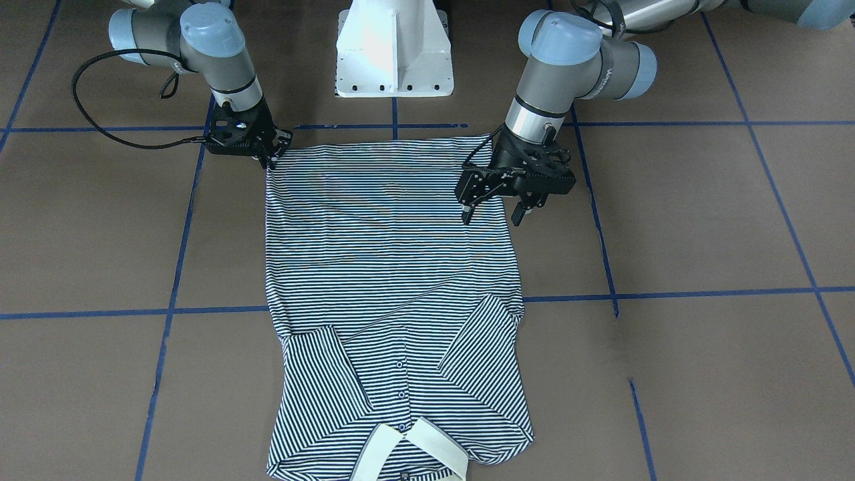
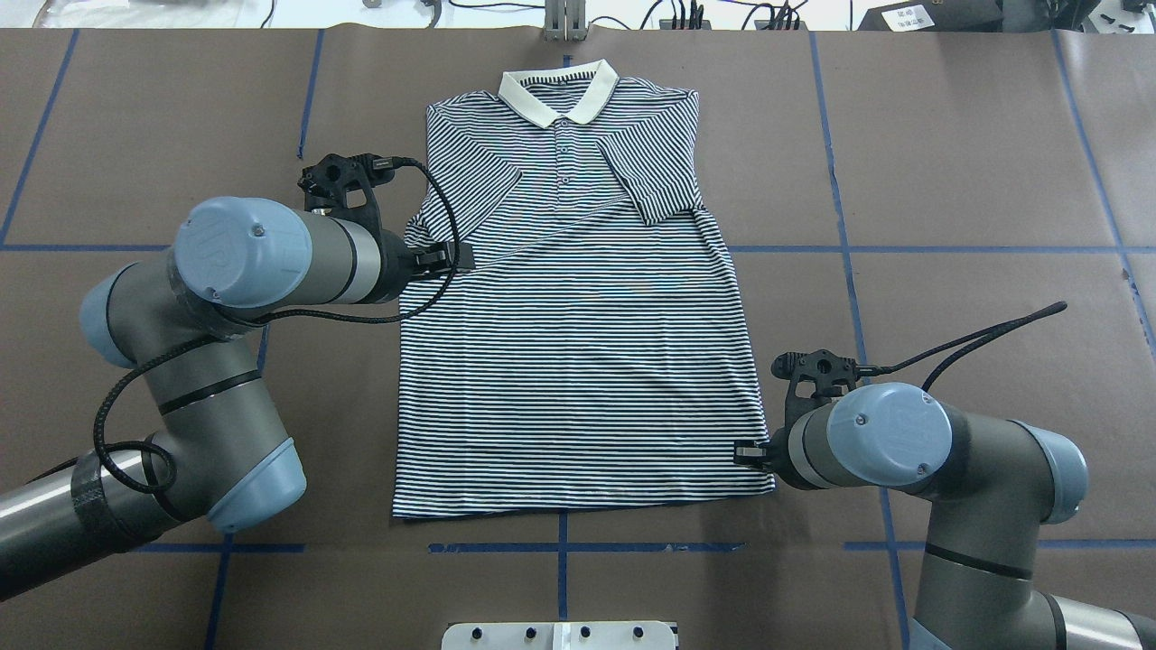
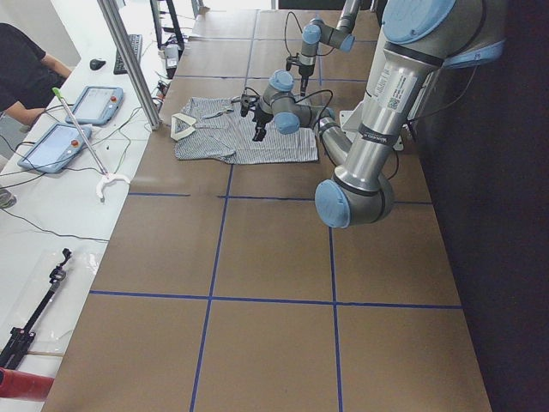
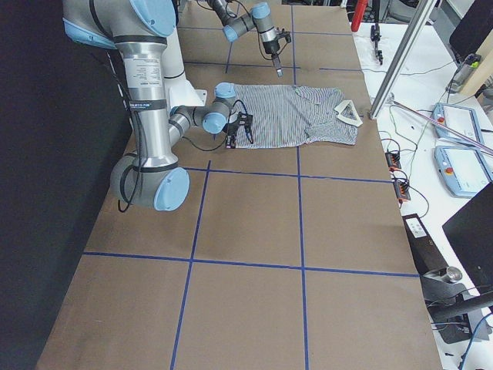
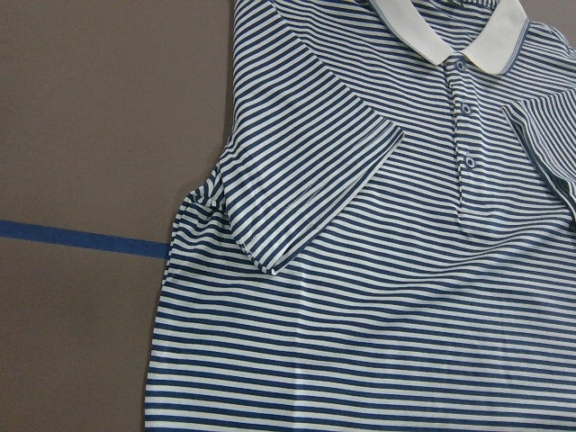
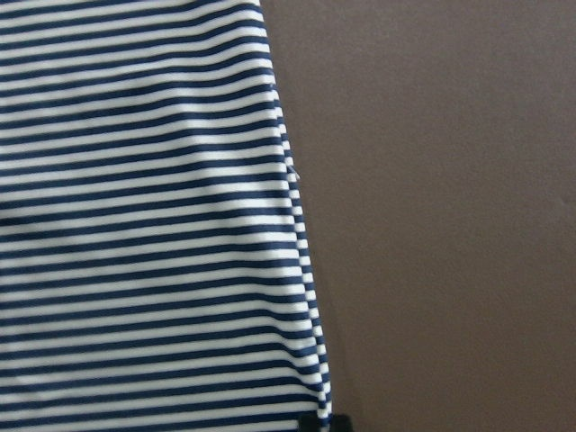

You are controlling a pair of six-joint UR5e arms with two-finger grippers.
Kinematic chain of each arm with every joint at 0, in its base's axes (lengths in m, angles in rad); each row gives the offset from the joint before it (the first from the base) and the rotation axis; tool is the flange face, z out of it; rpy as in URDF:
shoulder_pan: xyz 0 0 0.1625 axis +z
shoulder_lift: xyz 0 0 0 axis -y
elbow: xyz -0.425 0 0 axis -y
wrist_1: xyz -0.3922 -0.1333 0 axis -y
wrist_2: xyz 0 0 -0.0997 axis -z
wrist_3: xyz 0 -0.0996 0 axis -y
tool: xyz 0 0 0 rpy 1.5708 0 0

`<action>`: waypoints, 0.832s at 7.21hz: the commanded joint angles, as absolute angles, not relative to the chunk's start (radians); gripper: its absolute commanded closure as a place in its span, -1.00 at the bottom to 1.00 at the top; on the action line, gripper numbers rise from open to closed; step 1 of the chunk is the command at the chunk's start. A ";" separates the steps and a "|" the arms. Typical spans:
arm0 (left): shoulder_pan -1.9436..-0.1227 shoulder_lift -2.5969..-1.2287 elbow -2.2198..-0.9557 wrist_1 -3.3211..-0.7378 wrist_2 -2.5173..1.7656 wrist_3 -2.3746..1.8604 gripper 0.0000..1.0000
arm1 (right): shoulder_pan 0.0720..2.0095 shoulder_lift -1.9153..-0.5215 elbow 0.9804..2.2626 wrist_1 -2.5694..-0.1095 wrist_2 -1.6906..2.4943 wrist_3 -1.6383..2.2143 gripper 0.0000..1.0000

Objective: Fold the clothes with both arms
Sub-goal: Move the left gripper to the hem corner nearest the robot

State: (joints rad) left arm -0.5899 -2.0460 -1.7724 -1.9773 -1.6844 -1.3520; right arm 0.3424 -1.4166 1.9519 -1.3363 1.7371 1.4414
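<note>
On brown table (image 2: 948, 135), found navy-and-white striped polo shirt (image 2: 578, 361) flat, black left gripper (image 1: 492, 217) gaping above left edge, right gripper (image 1: 270, 160) at near-right hem corner, closure unclear; likely needed matching corner pinches.

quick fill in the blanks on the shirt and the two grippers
1. The shirt lies flat with its placket facing ___.
2. Both ___ are folded in over its front.
3. The left gripper hovers over the shirt's side edge, jaws ___.
4. The right gripper is at a corner of the ___.
Missing words: up; sleeves; open; hem
</note>
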 commanded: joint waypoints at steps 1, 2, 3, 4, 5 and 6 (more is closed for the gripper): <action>-0.591 -2.046 -1.770 -1.977 -1.684 -1.351 -1.00 | 0.336 -1.416 1.959 -1.335 1.733 1.445 1.00; -0.591 -2.046 -1.770 -1.977 -1.684 -1.351 -1.00 | 0.336 -1.416 1.970 -1.336 1.735 1.445 1.00; -0.594 -2.046 -1.775 -1.964 -1.687 -1.358 -1.00 | 0.339 -1.417 1.992 -1.336 1.738 1.445 1.00; -0.586 -2.045 -1.798 -1.892 -1.692 -1.411 -1.00 | 0.342 -1.419 2.012 -1.336 1.753 1.445 1.00; -0.501 -2.034 -1.893 -1.755 -1.680 -1.511 -1.00 | 0.348 -1.428 2.038 -1.335 1.762 1.443 1.00; -0.401 -2.034 -1.970 -1.589 -1.614 -1.623 -0.96 | 0.348 -1.445 2.075 -1.335 1.763 1.443 1.00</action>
State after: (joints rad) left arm -0.5055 -2.0377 -1.8779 -1.7683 -1.6673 -1.4992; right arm 0.3458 -1.4287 2.0349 -1.3351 1.7575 1.4440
